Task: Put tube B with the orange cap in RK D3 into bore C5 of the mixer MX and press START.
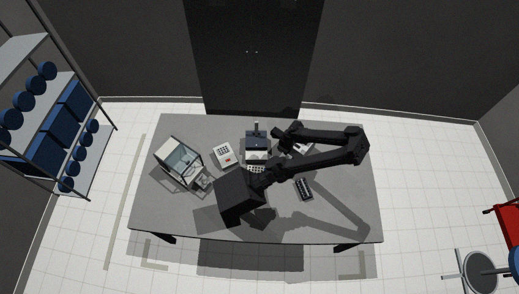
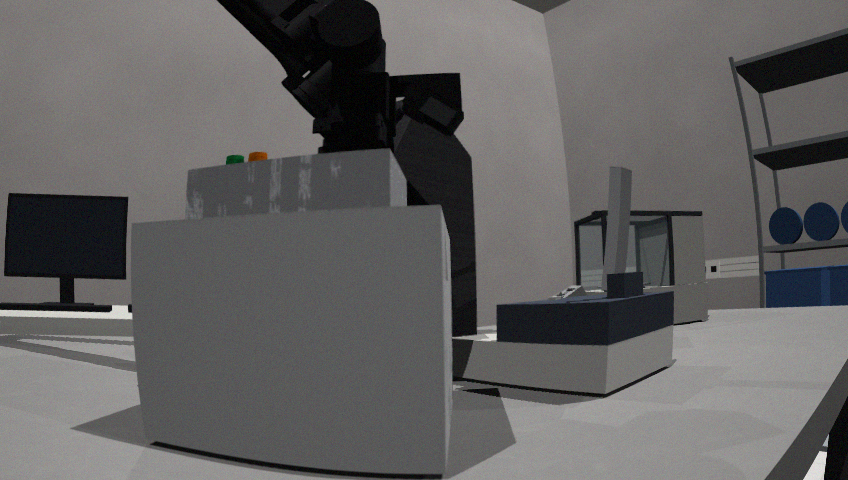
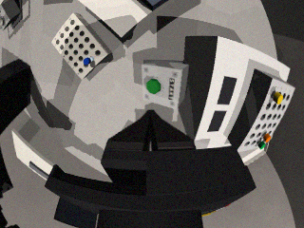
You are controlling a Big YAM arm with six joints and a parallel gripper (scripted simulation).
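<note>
The gripper (image 3: pixel 151 138) has its fingers pressed together with nothing between them, hanging above a green round key (image 3: pixel 153 85) on a grey panel beside the mixer (image 3: pixel 237 95). Tube B's orange cap (image 3: pixel 268 138) sits in a bore of the mixer, touching a green cap (image 3: pixel 261 144); 1 yellow cap (image 3: pixel 278 98) stands farther along. The wrist view alone shows the tube rack (image 3: pixel 71 33) holding 1 blue cap (image 3: pixel 87 61)
</note>
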